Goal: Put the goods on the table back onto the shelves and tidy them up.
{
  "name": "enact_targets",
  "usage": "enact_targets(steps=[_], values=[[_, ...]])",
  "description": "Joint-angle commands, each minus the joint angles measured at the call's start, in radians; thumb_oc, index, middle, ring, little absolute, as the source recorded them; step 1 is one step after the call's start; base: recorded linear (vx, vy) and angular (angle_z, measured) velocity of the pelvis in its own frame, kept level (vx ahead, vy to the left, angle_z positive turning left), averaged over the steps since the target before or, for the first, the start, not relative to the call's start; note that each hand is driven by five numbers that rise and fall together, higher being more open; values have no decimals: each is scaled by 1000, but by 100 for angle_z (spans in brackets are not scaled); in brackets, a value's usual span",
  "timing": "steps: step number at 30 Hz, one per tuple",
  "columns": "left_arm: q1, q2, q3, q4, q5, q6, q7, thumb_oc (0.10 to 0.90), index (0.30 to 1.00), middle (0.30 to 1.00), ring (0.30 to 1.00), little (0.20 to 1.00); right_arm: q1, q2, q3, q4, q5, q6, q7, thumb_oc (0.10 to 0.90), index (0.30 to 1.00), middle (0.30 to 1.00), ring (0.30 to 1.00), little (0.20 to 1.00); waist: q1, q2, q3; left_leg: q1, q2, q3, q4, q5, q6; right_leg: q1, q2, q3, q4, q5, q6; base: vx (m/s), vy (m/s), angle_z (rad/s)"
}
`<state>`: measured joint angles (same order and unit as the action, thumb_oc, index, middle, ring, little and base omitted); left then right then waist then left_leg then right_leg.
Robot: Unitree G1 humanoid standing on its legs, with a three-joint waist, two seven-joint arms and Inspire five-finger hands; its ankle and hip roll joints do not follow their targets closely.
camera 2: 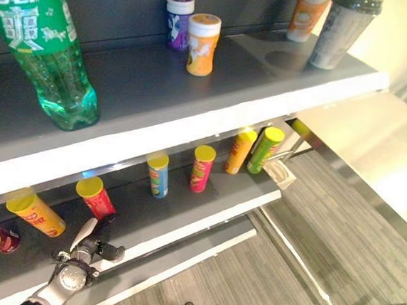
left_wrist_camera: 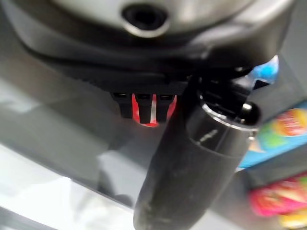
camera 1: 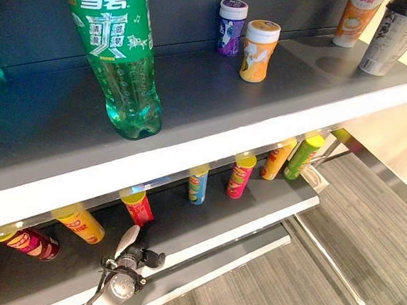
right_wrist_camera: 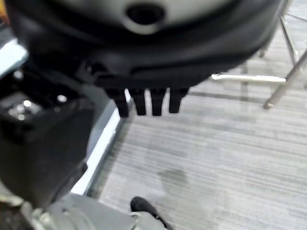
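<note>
A red crisp tube (camera 1: 139, 207) with a yellow lid stands on the lower shelf (camera 1: 205, 220), among other tubes. My left hand (camera 1: 134, 255) reaches onto that shelf just in front of the tube, thumb (left_wrist_camera: 192, 182) standing out and fingers (left_wrist_camera: 144, 106) straight. In the left wrist view the red tube (left_wrist_camera: 149, 115) shows right past the fingers; I cannot tell whether they touch it. My right hand (right_wrist_camera: 144, 52) hangs over the grey floor with straight fingers (right_wrist_camera: 144, 103) and holds nothing.
The lower shelf also holds a yellow tube (camera 1: 80, 221), a dark red one (camera 1: 31, 243), and blue (camera 1: 198, 184), pink (camera 1: 241, 175), orange (camera 1: 278, 157) and green (camera 1: 303, 156) tubes. The upper shelf (camera 1: 216, 89) carries a green bottle (camera 1: 123, 53), two small cans and two cups. A steel table (camera 2: 375, 146) stands at the right.
</note>
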<state>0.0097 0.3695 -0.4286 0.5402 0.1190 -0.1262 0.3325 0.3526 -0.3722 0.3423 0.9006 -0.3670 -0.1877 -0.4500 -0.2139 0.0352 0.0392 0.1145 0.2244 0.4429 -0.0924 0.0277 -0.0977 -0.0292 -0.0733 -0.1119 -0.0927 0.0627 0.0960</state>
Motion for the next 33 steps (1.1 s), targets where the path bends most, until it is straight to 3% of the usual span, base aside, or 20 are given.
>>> enact_targets(steps=[1, 3, 8, 17, 19, 21, 24, 26, 27, 28, 30, 31, 32, 33], values=[[-78, 35, 64, -76, -30, -101, -31, 800, 900, 900, 900, 900, 11, 13, -23, 35, 29, -25, -34, 800, 900, 900, 900, 900, 18, -6, -21, 31, 78, -45, 5, 52, -122, 35, -13, -19, 13, -18, 48, -12, 18, 9], [-5, 59, 71, -216, -80, -114, -99, 800, 900, 900, 900, 900, -6, 17, -42, 58, 35, -16, -24, 800, 900, 900, 900, 900, 37, 3, -20, 25, 74, -59, 5, 52, -117, 43, -19, -30, 13, -21, 46, -29, 24, 14], [91, 117, 81, -378, -111, -129, -202, 800, 900, 900, 900, 900, -28, 15, -49, 88, 20, -10, -2, 800, 900, 900, 900, 900, 63, 13, -20, 17, 73, -78, 5, 53, -112, 51, -23, -47, 14, -27, 45, -24, 5, 17], [246, 232, 160, -411, -66, -159, -250, 800, 900, 900, 900, 900, -98, 9, -56, 221, -9, -8, 11, 800, 900, 900, 900, 900, 118, 30, -16, -19, 80, -129, 5, 67, -113, 61, -21, -89, 16, -39, 39, -45, -8, 23], [307, 226, 187, -289, -31, -160, -243, 800, 900, 900, 900, 900, -127, 13, -60, 301, -16, -5, 9, 800, 900, 900, 900, 900, 151, 37, -8, -41, 84, -164, 5, 84, -115, 68, -18, -120, 15, -46, 33, -133, -33, 32], [321, 162, 191, -85, -3, -143, -222, 800, 900, 900, 900, 900, -155, 26, -74, 371, 0, 5, 1, 800, 900, 900, 900, 900, 186, 43, -2, -59, 85, -198, 5, 95, -116, 79, -15, -150, 16, -60, 29, -112, -31, 65], [281, 35, 204, 226, -15, -110, -182, 800, 900, 900, 900, 900, -174, 49, -95, 428, 33, 10, -3, 800, 900, 900, 900, 900, 210, 41, -1, -76, 85, -227, 5, 100, -115, 88, -13, -176, 14, -70, 22, -55, -25, 40], [263, -5, 214, 322, -32, -102, -169, 800, 900, 900, 900, 900, -178, 58, -103, 435, 50, 9, -5, 800, 900, 900, 900, 900, 215, 39, -3, -78, 85, -232, 5, 101, -115, 91, -12, -183, 13, -71, 20, -21, -14, 39], [245, -44, 233, 435, -49, -91, -150, 800, 900, 900, 900, 900, -183, 67, -113, 445, 71, 10, -7, 800, 900, 900, 900, 900, 218, 36, -5, -83, 84, -237, 5, 107, -114, 92, -12, -186, 11, -70, 18, -21, -3, 30], [212, -141, 304, 711, -123, -49, -129, 800, 900, 900, 900, 900, -190, 92, -137, 455, 152, 8, -15, 800, 900, 900, 900, 900, 209, 21, -21, -78, 82, -231, 5, 97, -112, 93, -11, -180, 9, -67, 19, -30, 15, 17], [213, -153, 322, 741, -138, -45, -130, 800, 900, 900, 900, 900, -185, 108, -143, 458, 169, 8, -9, 800, 900, 900, 900, 900, 208, 17, -24, -74, 84, -224, 5, 94, -112, 92, -11, -176, 10, -67, 19, -11, 15, -2], [207, -162, 335, 761, -155, -40, -126, 800, 900, 900, 900, 900, -180, 119, -145, 465, 187, 11, -6, 800, 900, 900, 900, 900, 208, 15, -24, -74, 87, -225, 7, 119, -115, 92, -10, -176, 9, -66, 19, -49, 41, -6], [200, -168, 356, 793, -181, -32, -121, 800, 900, 900, 900, 900, -181, 132, -148, 470, 228, 14, 10, 800, 900, 900, 900, 900, 206, 0, -19, -80, 77, -232, 38, 106, -107, 89, -16, -162, 12, -58, 19, -124, 84, -3], [179, -176, 349, 795, -214, -38, -112, 800, 900, 900, 900, 900, -196, 132, -138, 468, 270, 18, 25, 800, 900, 900, 900, 900, 210, -22, 7, -125, 30, -334, 172, 25, -89, 70, -36, -112, 27, -42, 17, -162, 97, -13]])
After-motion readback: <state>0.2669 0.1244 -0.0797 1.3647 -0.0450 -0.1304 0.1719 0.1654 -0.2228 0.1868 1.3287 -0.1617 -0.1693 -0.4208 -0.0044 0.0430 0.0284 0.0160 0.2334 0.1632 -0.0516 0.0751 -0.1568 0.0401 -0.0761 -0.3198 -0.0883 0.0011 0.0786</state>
